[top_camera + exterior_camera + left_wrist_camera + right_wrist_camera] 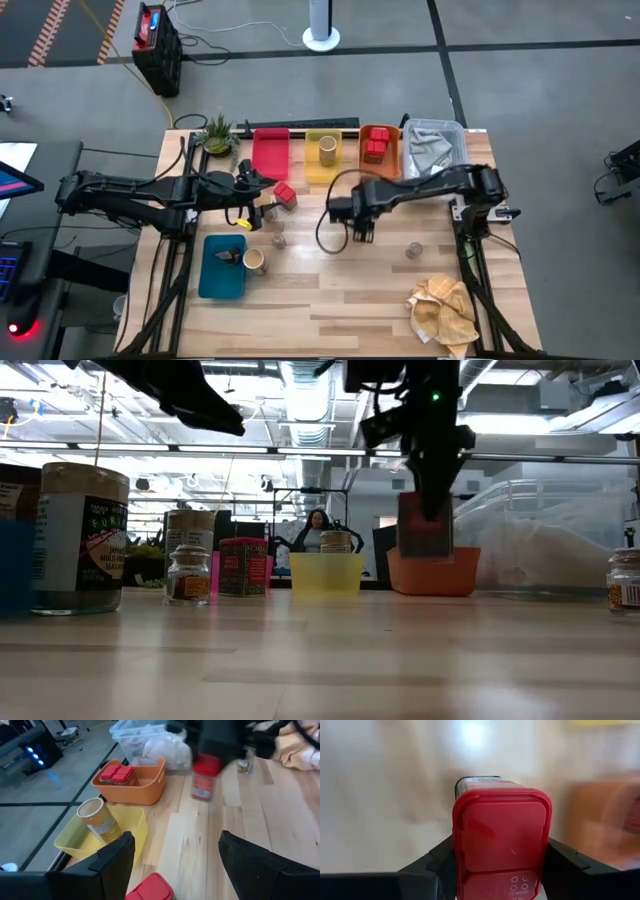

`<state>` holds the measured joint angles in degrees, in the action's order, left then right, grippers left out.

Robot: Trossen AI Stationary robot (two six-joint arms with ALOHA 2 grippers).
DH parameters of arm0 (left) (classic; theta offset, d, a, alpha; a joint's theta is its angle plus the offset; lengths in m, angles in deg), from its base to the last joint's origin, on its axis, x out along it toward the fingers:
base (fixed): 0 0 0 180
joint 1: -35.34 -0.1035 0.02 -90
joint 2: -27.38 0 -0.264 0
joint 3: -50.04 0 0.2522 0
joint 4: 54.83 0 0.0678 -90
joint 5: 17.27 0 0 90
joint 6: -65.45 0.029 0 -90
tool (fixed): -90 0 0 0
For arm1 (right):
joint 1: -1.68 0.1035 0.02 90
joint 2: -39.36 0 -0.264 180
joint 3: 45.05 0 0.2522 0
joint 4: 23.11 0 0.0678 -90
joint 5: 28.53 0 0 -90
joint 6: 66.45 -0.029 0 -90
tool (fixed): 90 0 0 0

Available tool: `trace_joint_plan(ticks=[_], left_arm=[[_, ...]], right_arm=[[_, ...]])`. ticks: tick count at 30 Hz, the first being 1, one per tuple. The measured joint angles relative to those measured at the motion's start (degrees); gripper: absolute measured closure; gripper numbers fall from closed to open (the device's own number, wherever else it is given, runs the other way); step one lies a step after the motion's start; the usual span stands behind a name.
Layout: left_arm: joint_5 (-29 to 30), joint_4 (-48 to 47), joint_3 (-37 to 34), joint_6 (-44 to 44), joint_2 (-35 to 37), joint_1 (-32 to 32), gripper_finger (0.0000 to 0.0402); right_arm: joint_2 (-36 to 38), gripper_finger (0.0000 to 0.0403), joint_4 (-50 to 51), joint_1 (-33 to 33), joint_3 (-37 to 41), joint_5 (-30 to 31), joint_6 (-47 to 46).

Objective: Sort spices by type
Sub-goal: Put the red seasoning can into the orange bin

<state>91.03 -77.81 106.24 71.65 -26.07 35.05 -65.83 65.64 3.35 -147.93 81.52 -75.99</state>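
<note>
Red tin (501, 840) is clamped between the right gripper (362, 222) fingers, lifted clear of the table, over the middle of the board in front of the orange tray (322, 158). Right wrist view: red lid fills the frame, dark fingers pressed on both sides. Low view: the tin (424, 525) hangs under the gripper, well above the wood, in line with the orange tray (434, 571).

Other spices:
- two red tins (375, 145) already in the orange tray (392, 160)
- one tan cylinder (327, 150) upright in the yellow tray
- another red tin (286, 194) on the table just in front of the red tray (270, 155), right beside the left gripper (256, 196)
- tan cylinder (254, 262) on the table touching the blue tray's (221, 268) right edge
- small glass jar (279, 240) on the wood between the arms, second jar (413, 249) to the right, near the beige cloth (443, 310)

Left gripper: jaws spread wide, nothing between them, per left wrist view; the red tin on the table (150, 888) sits just below the fingers. It hovers near the red tray.

Clear bin (434, 148) sits at the right end of the tray row, crumpled grey material inside. Small potted plant (218, 134) at the left end. Something dark lies in the blue tray, can't tell what.
</note>
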Motion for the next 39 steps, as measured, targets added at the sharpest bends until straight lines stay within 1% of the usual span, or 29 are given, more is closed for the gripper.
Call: trace_joint_plan(ticks=[5,7,9,15,18,20,24,30,35,39], left_arm=[[0.0,0.2,-0.1,0.1,0.0,0.0,0.0125],[0.0,0.3,-0.1,0.2,0.0,0.0,0.0125],[0.0,0.3,-0.1,0.2,0.0,0.0,0.0125],[0.0,-0.1,-0.1,0.0,0.0,0.0,0.0125],[0.0,-0.6,-0.1,0.0,0.0,0.0,0.0125],[0.0,-0.8,-0.1,0.2,0.0,0.0,0.0125],[0.0,-0.8,-0.1,0.6,0.0,0.0,0.0125],[-0.1,-1.2,-0.1,-0.1,0.0,0.0,0.0125],[-0.1,-1.7,-0.1,-0.2,0.0,0.0,0.0125],[-0.1,-1.7,-0.1,-0.2,0.0,0.0,0.0125]], right_arm=[[3.2,0.0166,2.7,-4.9,-2.0,10.5,6.6],[3.8,0.0165,2.3,-7.6,-2.0,12.5,9.3],[3.8,0.0165,1.3,-10.6,-2.0,12.9,11.7],[2.7,0.0164,-1.3,-18.9,-1.8,13.0,17.5],[2.8,0.0164,-3.3,-21.4,-1.6,12.9,19.7],[2.8,0.0164,-3.4,-22.5,-1.5,11.8,20.7],[2.8,0.0164,-4.0,-23.8,-1.5,5.9,22.2],[2.8,0.0163,-4.2,-23.8,-1.5,5.4,23.8],[2.8,0.0163,-6.0,-23.9,-1.5,5.1,27.7],[2.8,0.0163,-7.0,-24.9,-1.5,1.9,29.2]])
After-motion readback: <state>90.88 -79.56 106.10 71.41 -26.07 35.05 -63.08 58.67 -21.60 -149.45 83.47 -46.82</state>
